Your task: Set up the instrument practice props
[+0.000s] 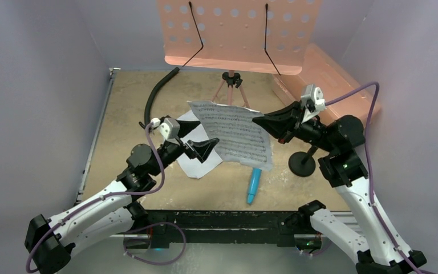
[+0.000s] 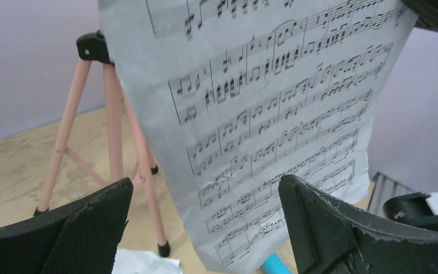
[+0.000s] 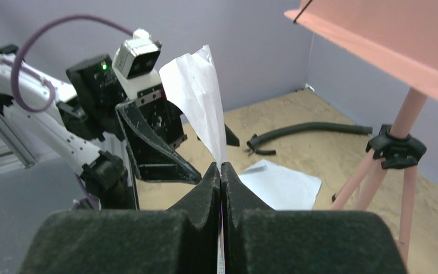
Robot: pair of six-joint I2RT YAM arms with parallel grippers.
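Music stand (image 1: 236,34): upright at back of worktop (image 1: 125,114), no page on it yet. We judge it light, top-heavy, easy to tip.

Held page (image 1: 234,134): in air before stand. Right hand (image 3: 220,171) is pinched tight on its edge. Left hand (image 2: 205,191) is spread wide, gripping nothing, page just beyond its fingers. We judge paper featherlight, floppy, quick to crease; grip at edge, steady opposite edge.

Second page (image 1: 193,166): flat on worktop; peel by corner.

Mic stand (image 1: 302,164), microphone (image 1: 254,187): rigid, we reckon; grip mid-body.
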